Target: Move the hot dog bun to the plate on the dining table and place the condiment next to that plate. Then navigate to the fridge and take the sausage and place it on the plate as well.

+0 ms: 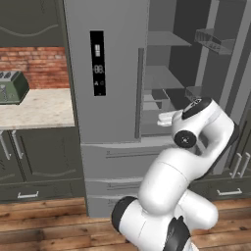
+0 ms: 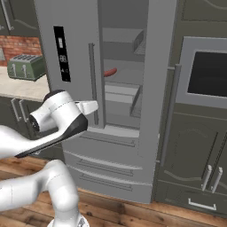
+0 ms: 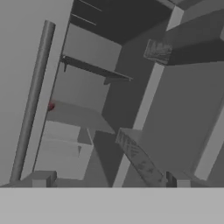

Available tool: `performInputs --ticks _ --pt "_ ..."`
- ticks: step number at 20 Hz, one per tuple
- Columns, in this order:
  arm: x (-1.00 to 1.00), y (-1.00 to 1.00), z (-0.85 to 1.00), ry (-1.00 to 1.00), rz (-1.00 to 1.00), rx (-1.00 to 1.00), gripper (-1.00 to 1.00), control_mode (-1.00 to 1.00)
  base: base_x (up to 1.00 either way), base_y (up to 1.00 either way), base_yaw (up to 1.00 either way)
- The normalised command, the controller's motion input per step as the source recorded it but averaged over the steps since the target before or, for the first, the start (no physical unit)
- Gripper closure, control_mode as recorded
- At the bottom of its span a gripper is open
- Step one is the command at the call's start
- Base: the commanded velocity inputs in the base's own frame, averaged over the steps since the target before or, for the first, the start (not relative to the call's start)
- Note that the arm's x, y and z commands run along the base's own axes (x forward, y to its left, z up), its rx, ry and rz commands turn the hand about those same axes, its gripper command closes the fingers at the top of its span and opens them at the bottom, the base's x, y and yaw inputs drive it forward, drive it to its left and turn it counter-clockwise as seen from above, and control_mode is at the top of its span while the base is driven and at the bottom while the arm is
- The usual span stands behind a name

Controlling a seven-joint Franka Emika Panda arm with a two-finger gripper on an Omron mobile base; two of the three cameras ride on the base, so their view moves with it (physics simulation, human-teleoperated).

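Sausage [image 2: 110, 72] retrieval is the stage in hand, by my reading: the base is parked at the fridge [image 1: 108, 73] with its right door swung open, and nothing is held, so the grab and the carry to the plate remain. The gripper [image 3: 109, 178] has its fingers spread wide, aimed into the compartment. From the right base view the red sausage lies plainly on a middle shelf; the hand view offers what is probably its tip, a red speck beside the door handle [image 3: 33, 100].

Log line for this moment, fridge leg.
stage: at fridge | right door: open | sausage: on shelf, untouched | gripper: open, empty
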Motion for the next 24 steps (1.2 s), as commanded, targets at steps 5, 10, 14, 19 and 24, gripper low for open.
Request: performInputs --ticks 5,10,14,19,24 --pt "0.0 0.71 0.82 0.31 0.13 0.48 -1.0 -1.0 0.0 0.0 0.0" --pt "0.0 0.97 1.0 0.07 0.23 0.34 -1.0 -1.0 0.0 0.0 0.0" --pt "0.0 0.98 0.93 0.05 0.37 0.3 -1.0 -1.0 0.0 0.0 0.0" --pt "0.3 0.39 0.4 0.04 0.18 0.21 -1.0 -1.0 0.0 0.0 0.0" --pt "0.09 0.0 0.0 0.09 0.0 0.08 -1.0 -1.0 0.0 0.0 0.0"
